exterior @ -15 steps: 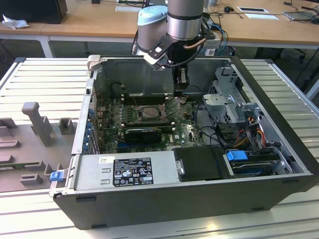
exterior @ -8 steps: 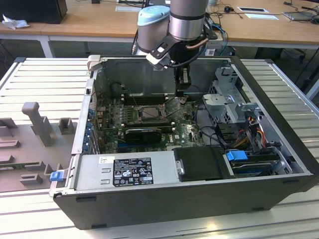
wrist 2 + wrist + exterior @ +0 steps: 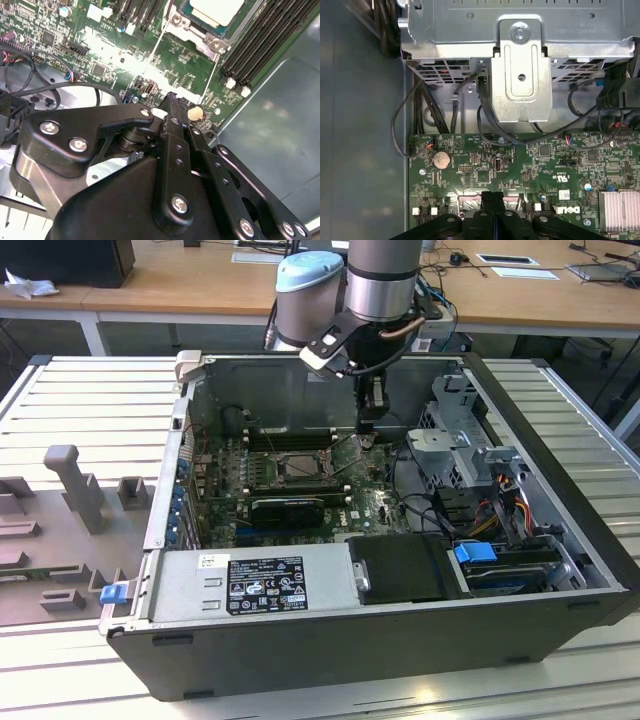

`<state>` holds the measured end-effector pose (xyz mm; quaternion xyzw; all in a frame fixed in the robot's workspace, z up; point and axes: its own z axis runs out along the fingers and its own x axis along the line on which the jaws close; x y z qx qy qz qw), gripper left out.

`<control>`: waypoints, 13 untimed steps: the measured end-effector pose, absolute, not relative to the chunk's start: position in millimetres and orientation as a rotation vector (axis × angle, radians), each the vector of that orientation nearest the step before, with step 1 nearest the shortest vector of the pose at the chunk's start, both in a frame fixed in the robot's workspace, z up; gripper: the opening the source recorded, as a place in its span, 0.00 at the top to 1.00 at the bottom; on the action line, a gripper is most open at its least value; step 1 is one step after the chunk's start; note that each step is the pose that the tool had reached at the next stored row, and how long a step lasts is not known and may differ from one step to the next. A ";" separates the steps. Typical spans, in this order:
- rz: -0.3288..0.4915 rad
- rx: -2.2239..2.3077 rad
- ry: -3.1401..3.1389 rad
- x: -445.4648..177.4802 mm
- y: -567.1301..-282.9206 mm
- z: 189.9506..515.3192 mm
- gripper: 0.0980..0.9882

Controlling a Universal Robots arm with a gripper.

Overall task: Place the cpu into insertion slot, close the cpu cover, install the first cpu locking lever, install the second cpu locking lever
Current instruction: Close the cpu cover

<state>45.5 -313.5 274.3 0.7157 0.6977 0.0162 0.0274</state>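
The gripper [image 3: 172,101] hung low over the green board [image 3: 520,170], its fingers [image 3: 172,135] pressed together with nothing visible between them. The cpu [image 3: 215,10] sat in the insertion slot [image 3: 192,34]. A printed label [image 3: 265,585] marked the power supply [image 3: 190,585].

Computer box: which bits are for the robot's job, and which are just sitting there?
For the job:
cpu, lying in the insertion slot
gripper, shut, over the green board beside the slot

Just sitting there:
memory slots
coin battery
metal drive cage
black cables
power supply
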 end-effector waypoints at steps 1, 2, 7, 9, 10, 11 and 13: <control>0.050 2.210 2.154 46.6 -313.5 274.3 0.99; 0.050 2.210 2.155 47.2 -313.5 274.3 0.99; 0.050 2.210 2.155 50.2 -313.5 274.3 0.99; 0.050 2.210 2.155 51.2 -313.5 274.3 0.99; 0.050 2.210 2.155 51.9 -313.5 274.3 0.99; 0.049 2.210 2.155 52.5 -313.5 274.3 0.99; 0.049 2.210 2.155 53.8 -313.5 274.3 0.99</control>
